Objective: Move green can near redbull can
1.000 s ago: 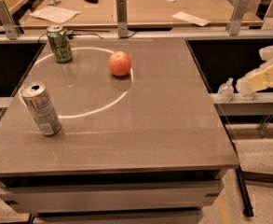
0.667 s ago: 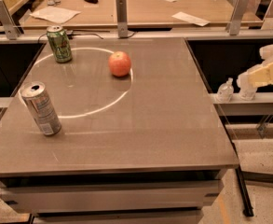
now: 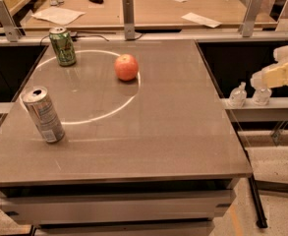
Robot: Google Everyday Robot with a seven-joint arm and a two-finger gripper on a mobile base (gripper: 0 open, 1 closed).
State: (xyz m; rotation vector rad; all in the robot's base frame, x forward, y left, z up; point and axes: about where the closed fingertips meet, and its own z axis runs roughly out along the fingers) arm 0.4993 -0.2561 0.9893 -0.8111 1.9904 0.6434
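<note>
Gripper (image 3: 275, 73) is way over at the right edge of the frame, off the table (image 3: 183, 136) and hanging above the side ledge. Only a pale chunk of it shows, so I honestly can't tell if it's open or closed. It's well apart from both cans, so nothing's been picked up yet.

Green can (image 3: 62, 46) is standing upright in the upper left of the frame, near the table's far left corner. Redbull can (image 3: 43, 114) is also upright, at the left edge and lower in the frame. An apple (image 3: 126, 67) sits to the right of the green can, not between the two cans.

My guess on handling: it's a thin aluminium can and probably light, maybe empty, so it'll tip or skate on that smooth top if nudged. The walls are stiff enough but dent under a hard squeeze, and the painted side is a bit slick. I'd grab it across the body at about mid-height, square on with a modest squeeze, and not by the rim.
</note>
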